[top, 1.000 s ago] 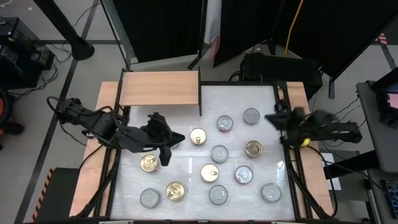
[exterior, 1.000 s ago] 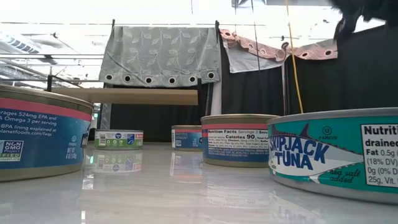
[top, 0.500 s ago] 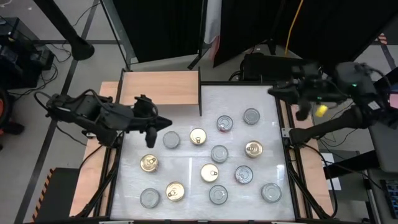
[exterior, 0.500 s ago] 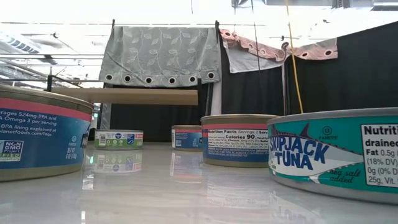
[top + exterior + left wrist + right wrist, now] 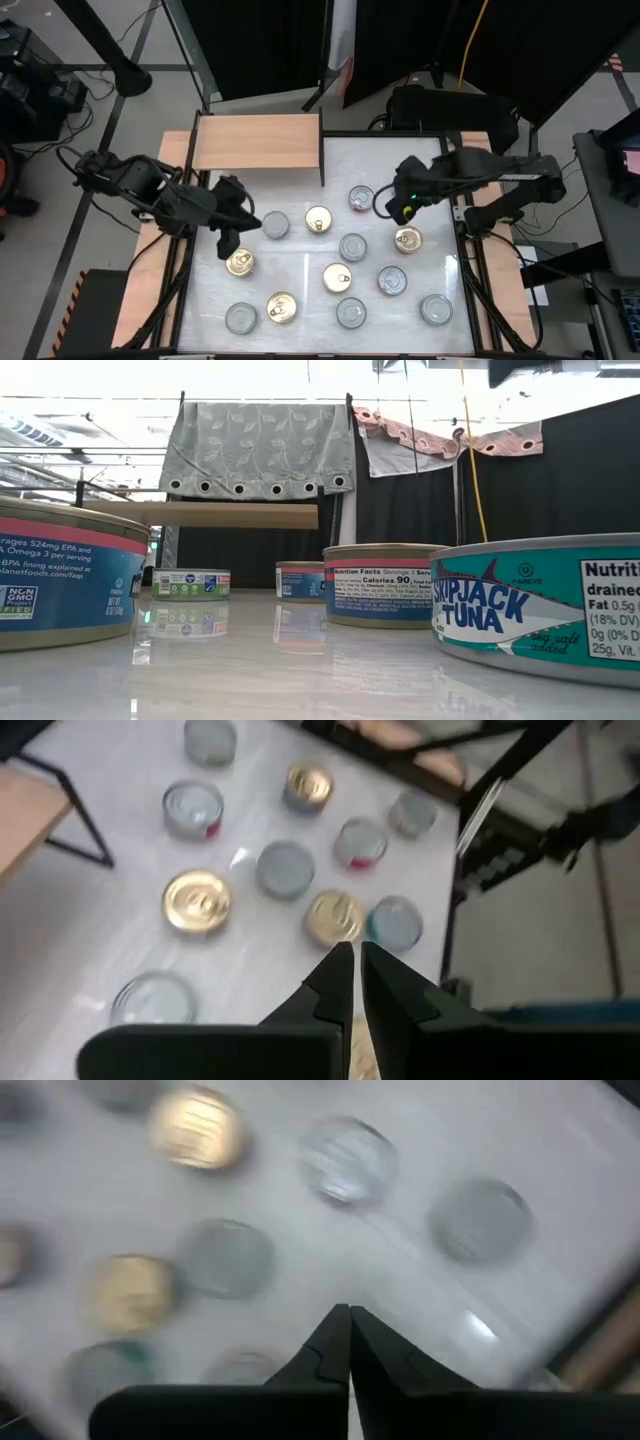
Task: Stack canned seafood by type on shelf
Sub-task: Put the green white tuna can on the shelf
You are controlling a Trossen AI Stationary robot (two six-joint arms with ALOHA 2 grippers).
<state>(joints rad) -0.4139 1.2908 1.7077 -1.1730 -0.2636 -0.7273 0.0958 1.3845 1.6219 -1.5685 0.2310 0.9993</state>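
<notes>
- The left gripper (image 5: 228, 243) has its fingers pressed together and holds nothing; it hangs over the table's left side, just beside a gold-lidded can (image 5: 239, 262).
- The right gripper (image 5: 395, 207) is also closed and empty, above the cans near the right side, close to a silver can (image 5: 361, 198).
- About a dozen cans lie scattered on the white table (image 5: 300, 290), none stacked.
- The shelf (image 5: 257, 142) stands bare at the far left corner.

Right gripper (image 5: 349, 1342): fingers pressed together, empty. Beyond the tips: several blurred round cans on a pale tabletop (image 5: 420, 1310), among them a gold-lidded can (image 5: 196, 1127) and a silver-lidded can (image 5: 347, 1158).
</notes>
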